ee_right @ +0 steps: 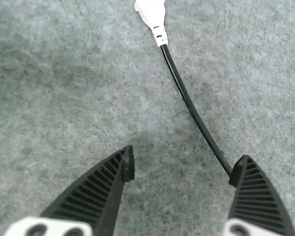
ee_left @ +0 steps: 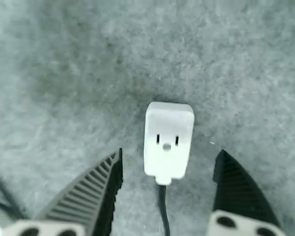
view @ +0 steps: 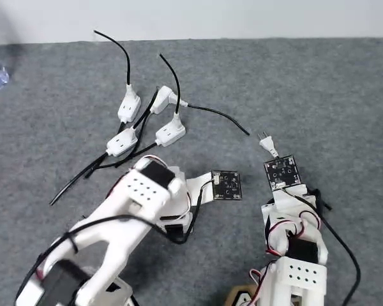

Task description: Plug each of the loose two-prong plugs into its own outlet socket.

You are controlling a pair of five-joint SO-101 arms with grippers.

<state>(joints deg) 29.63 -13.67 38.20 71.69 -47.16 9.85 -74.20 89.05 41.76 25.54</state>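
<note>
1. The loose plug (view: 267, 144) lay on the grey worktop (view: 332, 89), well to the right of the socket cluster (view: 170, 133). From above, its plug cord (ee_right: 191, 105) slipped under the right arm's wrist board (view: 282, 171) just behind the plug body, and the rest was hidden.
2. The left arm (view: 134, 204) covered the worktop just on the near side of the cluster. It could not be told which socket of the cluster lay before the left pincer (ee_left: 170, 153).
3. The left pincer stood wide apart and held nothing. An outlet socket (ee_left: 168, 140) lay between its fingers with the slotted face up, touching neither finger. Its black socket cord (ee_left: 163, 211) ran back toward the wrist.
4. The right pincer (ee_right: 186, 155) was also wide apart and empty. The plug cord ran from the plug, well ahead of the fingertips, back to the inner edge of one finger (ee_right: 255, 196). Whether it touched that finger could not be made out.
5. The left arm stretched low toward the cluster, and its wrist ended just short of the nearest sockets. The right arm (view: 293, 255) stood well to the right of the cluster and pointed at the plug.
</note>
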